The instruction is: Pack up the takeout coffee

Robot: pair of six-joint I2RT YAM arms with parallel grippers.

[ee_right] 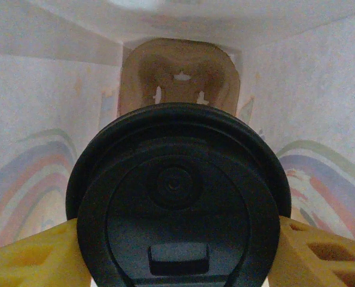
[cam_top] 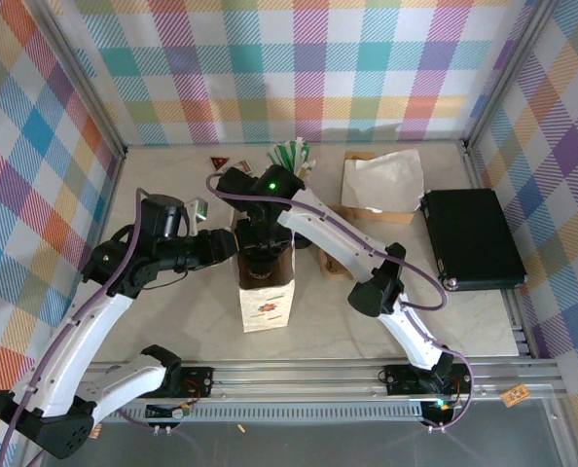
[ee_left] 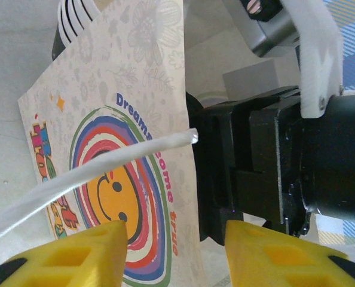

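The takeout coffee (ee_right: 176, 197) is seen from above as a round black plastic lid, with the cup body hidden beneath it. It is gripped by the right gripper (ee_right: 177, 254), whose yellow plastic fingers (ee_right: 37, 254) are pressed against the lid's rim on either side. The cup is held inside the tall white printed paper bag (cam_top: 267, 306), and the bag's pale walls, marked with faint rainbow arcs, are seen close around it. Deeper in the bag, at its bottom, a brown moulded-pulp cup carrier (ee_right: 178, 72) is seen; whether the cup touches it cannot be told.

The bag is stood upright on the pale table (cam_top: 177, 326), just ahead of the arm bases. A smiling face in coloured rings and the words "Dreams come true" are printed on its side. The left gripper (ee_left: 176, 239) is placed at the bag's left side with its jaws parted. The bag's edge is seen between them, and nothing is clamped. A white bag handle (ee_left: 106, 164) is stretched in front of the printed side.

Farther back, a brown box topped with white paper (cam_top: 381, 180) is set beside a flat black rectangular case (cam_top: 472, 238) on the right.
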